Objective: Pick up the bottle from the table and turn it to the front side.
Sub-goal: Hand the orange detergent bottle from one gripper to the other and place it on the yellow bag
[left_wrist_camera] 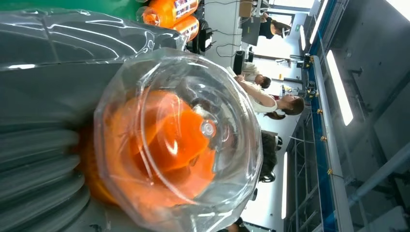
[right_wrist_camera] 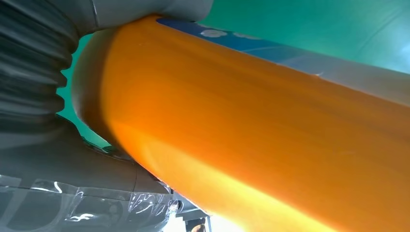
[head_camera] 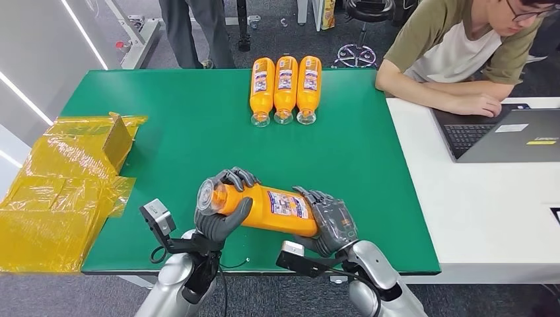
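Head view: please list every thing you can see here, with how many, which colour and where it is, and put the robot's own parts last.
Held bottle: one, orange with a clear cap, lying sideways between both hands near the table's front edge.
Other bottles: three, orange, lying side by side at the far edge, caps toward the robot.
Table: one, green top.
Side desk: one, white, right of the table.
Laptop: one, grey, on the side desk.
Wrapping: yellow, crumpled, at the table's left.
Person: one, seated at the laptop; another's legs stand beyond the table.
Left hand: grey, grips the cap end.
Right hand: grey, holds the base end.
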Motion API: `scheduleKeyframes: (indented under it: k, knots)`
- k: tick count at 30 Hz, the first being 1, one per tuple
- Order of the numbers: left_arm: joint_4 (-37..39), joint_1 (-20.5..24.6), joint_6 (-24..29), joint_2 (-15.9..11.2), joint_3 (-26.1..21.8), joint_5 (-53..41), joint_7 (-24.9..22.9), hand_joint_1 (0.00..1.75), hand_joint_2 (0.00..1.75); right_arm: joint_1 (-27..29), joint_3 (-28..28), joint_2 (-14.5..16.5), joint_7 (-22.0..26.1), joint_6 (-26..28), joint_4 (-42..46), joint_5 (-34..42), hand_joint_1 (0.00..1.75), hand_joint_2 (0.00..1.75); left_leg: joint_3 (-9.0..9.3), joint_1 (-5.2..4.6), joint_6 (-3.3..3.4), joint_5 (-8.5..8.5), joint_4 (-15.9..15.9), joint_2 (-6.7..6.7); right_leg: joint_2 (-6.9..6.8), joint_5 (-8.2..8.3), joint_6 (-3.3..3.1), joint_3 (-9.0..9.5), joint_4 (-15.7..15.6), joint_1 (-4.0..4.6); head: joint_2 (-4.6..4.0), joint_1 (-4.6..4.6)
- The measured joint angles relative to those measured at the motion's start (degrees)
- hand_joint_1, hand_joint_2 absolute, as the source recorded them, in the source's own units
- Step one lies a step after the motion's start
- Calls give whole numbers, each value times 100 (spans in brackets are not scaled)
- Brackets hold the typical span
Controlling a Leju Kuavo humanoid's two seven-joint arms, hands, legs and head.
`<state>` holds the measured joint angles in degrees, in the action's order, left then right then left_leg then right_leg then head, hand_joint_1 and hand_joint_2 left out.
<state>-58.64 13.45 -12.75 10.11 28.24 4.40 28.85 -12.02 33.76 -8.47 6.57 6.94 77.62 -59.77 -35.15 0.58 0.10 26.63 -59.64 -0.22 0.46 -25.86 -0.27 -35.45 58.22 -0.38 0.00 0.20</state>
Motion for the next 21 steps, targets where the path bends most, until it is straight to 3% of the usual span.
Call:
scheduleKeyframes:
  k: [1, 9, 11, 16, 21]
  knots:
    - [-1, 5, 4, 9, 0, -4, -2, 175, 175, 4, 4, 9, -4, 45, -8, -17, 0, 175, 0, 0, 0, 0, 0, 0, 0, 0, 0, 0, 0, 0, 0, 0]
    - [-184, 12, 395, 19, 0, -213, -68, 175, 175, 95, 51, 192, 421, 624, -55, 543, 0, 175, -2, 1, 0, 0, 1, -1, -2, 0, 0, 1, 2, 0, 0, -1]
    - [-259, 6, 902, 13, 1, -605, -170, 175, 175, 124, 53, 278, 556, 827, -25, 881, 0, 175, -2, 1, 0, 0, 2, -1, -3, -1, -1, 1, 2, 1, 0, -1]
    - [-362, 3, 3175, -51, 14, -2904, -851, 175, 175, 256, 53, 415, 893, 1334, 138, 1624, 0, 175, -1, 2, 0, 0, 2, -2, -4, -1, -1, 1, 3, 1, 0, -1]
    - [-363, -6, 3534, -140, 13, -3325, -950, 175, 175, 338, 53, 502, 976, 1442, 206, 1763, 0, 175, -3, 1, 0, -1, 2, -5, -9, -1, -1, 1, 3, 1, 0, 0]
